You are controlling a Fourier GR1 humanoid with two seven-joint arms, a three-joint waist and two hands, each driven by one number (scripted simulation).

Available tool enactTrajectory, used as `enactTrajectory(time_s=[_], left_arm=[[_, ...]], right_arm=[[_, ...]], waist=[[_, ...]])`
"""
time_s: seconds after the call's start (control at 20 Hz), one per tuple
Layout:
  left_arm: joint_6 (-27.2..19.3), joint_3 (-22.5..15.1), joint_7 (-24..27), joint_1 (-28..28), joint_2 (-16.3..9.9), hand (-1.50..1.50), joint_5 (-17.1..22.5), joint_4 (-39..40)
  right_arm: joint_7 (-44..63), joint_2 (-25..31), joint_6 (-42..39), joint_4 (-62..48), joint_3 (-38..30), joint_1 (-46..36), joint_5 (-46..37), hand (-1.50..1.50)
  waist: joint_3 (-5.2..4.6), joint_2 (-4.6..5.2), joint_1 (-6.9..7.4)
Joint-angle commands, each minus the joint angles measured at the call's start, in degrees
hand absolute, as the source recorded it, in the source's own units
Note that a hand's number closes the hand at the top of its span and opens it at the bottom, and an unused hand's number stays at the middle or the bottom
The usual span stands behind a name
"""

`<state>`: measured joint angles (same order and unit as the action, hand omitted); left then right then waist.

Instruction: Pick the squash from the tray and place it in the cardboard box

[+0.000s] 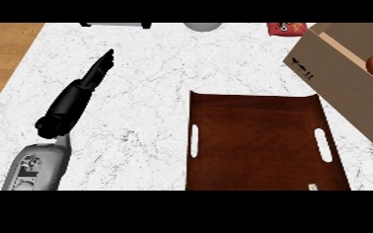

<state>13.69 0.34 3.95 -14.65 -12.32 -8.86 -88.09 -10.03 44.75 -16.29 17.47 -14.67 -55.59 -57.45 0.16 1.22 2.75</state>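
Tray [262, 143] lay bare; left hand [91, 79] rested with fingers straight, holding nothing. Right hand was out of view, so any release over the box [335, 69] could have missed unseen.

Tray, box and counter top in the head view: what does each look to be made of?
The tray looks like dark reddish-brown wood with a smooth, slightly glossy finish; faint grain shows, and slot handles are cut near both sides. The box looks like plain matte brown cardboard, with black handling marks printed on its side. The counter top looks like white marble or a stone imitation, given its grey veining.
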Motion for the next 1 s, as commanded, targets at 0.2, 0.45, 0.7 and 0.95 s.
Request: enactTrajectory(time_s=[0.2,0.45,0.7,0.95], left_arm=[[-0.51,-0.34,0.00,-0.11,0.59,0.00,-0.70,-0.33],[-0.65,0.77,-0.49,-0.94,0.56,0.00,0.02,1.25],[-0.07,0.59,1.07,-0.03,-0.71,0.00,-0.88,0.55],[1.59,1.53,2.70,1.02,-1.68,0.00,0.47,0.69]], right_arm=[[-15.64,2.15,-0.32,-2.32,-6.55,-0.84,7.04,-1.50],[-13.65,-1.15,1.42,-4.80,-24.69,-5.34,24.80,-1.50],[-8.91,3.42,2.05,-8.90,-33.39,-3.12,32.60,-1.50],[-12.12,6.26,2.49,-8.77,-36.81,2.65,35.92,-1.50]], waist=[[0.08,-0.30,-0.50],[0.26,-0.39,-1.56],[0.12,0.02,-0.58],[0.23,0.56,0.16]])
